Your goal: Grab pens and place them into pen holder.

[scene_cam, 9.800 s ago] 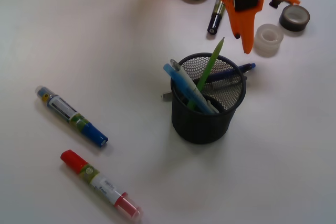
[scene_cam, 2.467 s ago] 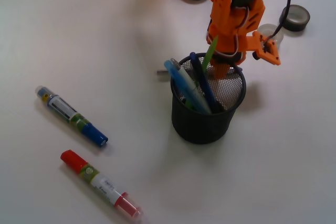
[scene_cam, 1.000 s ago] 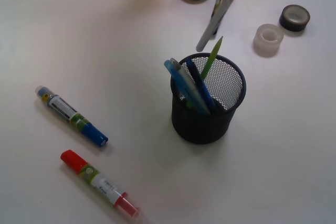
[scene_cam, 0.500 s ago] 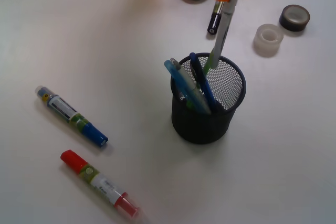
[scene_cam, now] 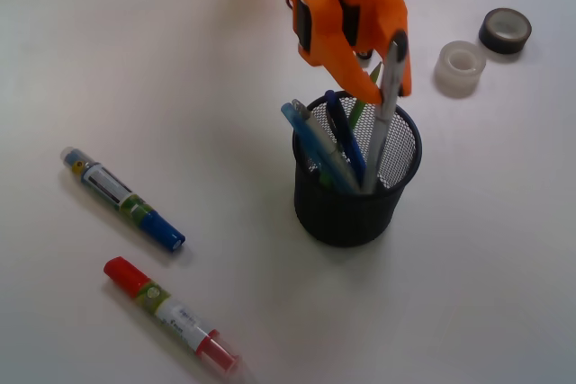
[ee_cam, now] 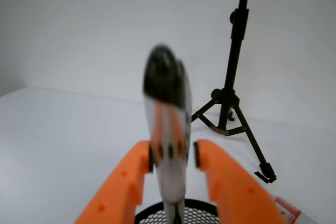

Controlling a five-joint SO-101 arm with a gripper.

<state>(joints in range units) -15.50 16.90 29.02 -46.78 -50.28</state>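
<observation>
The black mesh pen holder [scene_cam: 346, 213] stands mid-table, and its rim [ee_cam: 199, 211] shows at the bottom of the wrist view. Leaning inside it are a light blue pen [scene_cam: 319, 146], a dark blue pen [scene_cam: 346, 137] and a lime green pen [scene_cam: 359, 114]. A grey pen [scene_cam: 382, 132] stands nearly upright with its lower end in the cup. Its blurred black-topped upper end [ee_cam: 168, 129] sits between my fingers. My orange gripper [scene_cam: 390, 92] hovers just above the holder's far rim. In the wrist view the gripper [ee_cam: 173, 153] is open, with a gap between the pen and the right pad.
Two thick markers lie at the front left, one blue-capped [scene_cam: 121, 197] and one red-capped [scene_cam: 171, 315]. A dark tape roll [scene_cam: 504, 29] and a clear tape roll [scene_cam: 461, 67] sit at the back right. A black tripod [ee_cam: 233, 98] stands beyond the holder.
The gripper came up from the back over the holder with the grey pen. The pen turned upright and its lower end went into the cup.
</observation>
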